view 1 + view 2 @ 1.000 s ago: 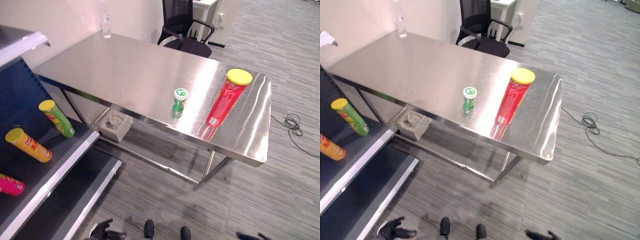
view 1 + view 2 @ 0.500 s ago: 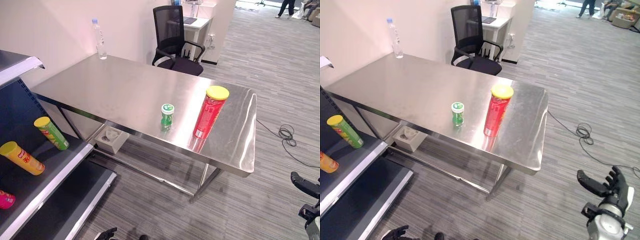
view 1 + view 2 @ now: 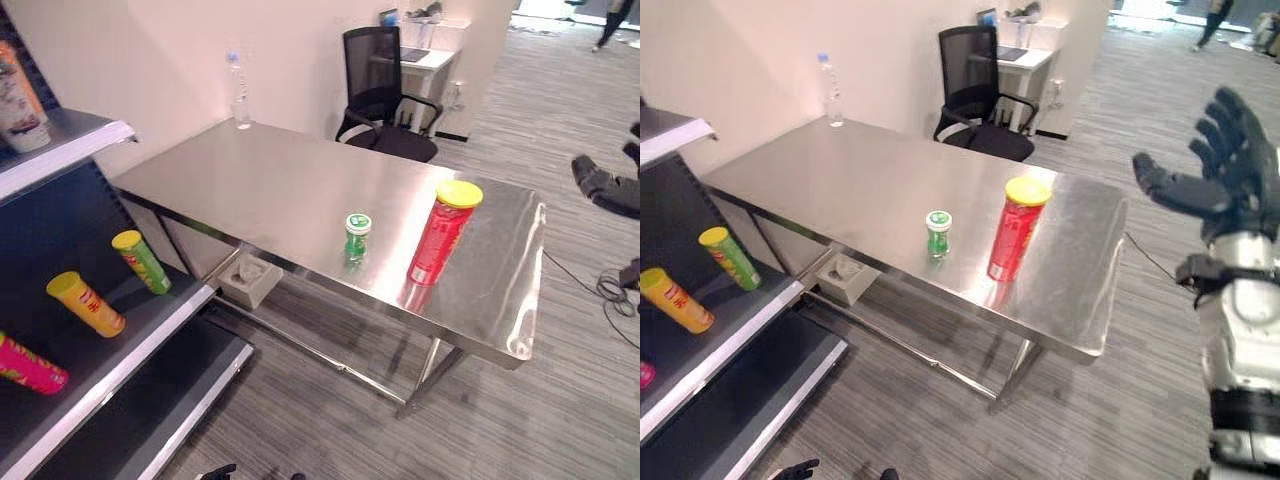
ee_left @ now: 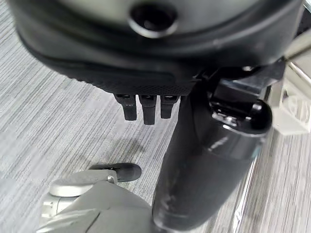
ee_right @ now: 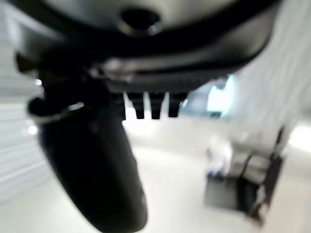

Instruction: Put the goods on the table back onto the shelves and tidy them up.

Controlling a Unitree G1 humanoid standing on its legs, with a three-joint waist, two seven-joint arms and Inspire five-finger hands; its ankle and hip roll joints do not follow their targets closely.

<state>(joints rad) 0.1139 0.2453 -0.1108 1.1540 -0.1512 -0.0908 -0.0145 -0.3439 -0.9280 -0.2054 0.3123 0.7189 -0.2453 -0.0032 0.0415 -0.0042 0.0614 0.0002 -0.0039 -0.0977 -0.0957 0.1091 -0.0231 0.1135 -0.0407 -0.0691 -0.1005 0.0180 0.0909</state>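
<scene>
Nothing shelved from the table [image 3: 270, 185] yet: red can [image 3: 438, 234] and green bottle [image 3: 356, 236] standing there; right hand [image 3: 1225, 170] raised beside, fingers spread, empty.

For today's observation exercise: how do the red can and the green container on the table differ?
The red can is tall with a yellow lid; the green container is short with a white-and-green lid. The red can stands nearer the table's right end, the green container to its left. Both stand upright near the front edge, untouched.
</scene>
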